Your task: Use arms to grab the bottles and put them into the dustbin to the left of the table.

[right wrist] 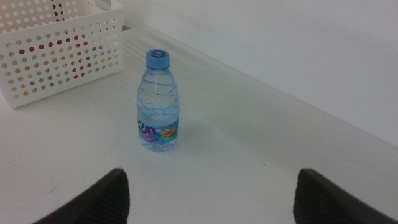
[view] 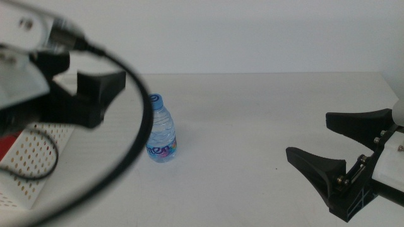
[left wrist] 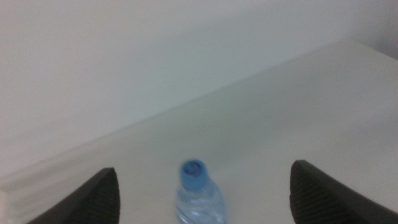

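Note:
A small clear water bottle point(view: 161, 130) with a blue cap stands upright on the white table point(view: 252, 107). The left gripper point(view: 104, 94) hovers open above the dustbin point(view: 39, 159), left of the bottle. In the left wrist view the bottle point(left wrist: 199, 196) sits between and beyond the wide jaws of that gripper point(left wrist: 204, 167). The right gripper point(view: 308, 134) is open low at the right, well apart from the bottle. Its wrist view shows the gripper point(right wrist: 211, 174) facing the bottle point(right wrist: 158, 102) and the white perforated dustbin point(right wrist: 56, 53), where red and yellow show through the holes.
A thick black cable point(view: 136, 126) loops from the left arm down in front of the dustbin, close to the bottle. A red shape point(view: 7, 146) shows at the dustbin's left edge. A pale wall rises behind the table's far edge.

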